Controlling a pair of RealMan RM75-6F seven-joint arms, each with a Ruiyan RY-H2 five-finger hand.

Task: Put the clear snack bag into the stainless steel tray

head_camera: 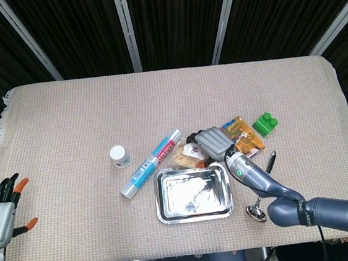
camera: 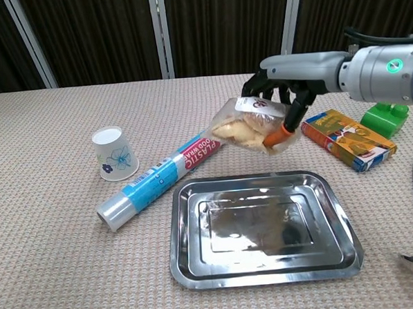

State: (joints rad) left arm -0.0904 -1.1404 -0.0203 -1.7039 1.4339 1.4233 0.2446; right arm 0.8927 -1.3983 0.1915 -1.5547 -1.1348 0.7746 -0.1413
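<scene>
Now R hand point(camera: 281, 95) holds snack bag point(camera: 245, 128) above tray point(camera: 265, 272).

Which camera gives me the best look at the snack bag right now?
The chest view: the clear snack bag hangs side-on in the right hand, lifted above the stainless steel tray, its contents visible. In the head view the hand covers part of the bag, and its height is hard to judge.
</scene>
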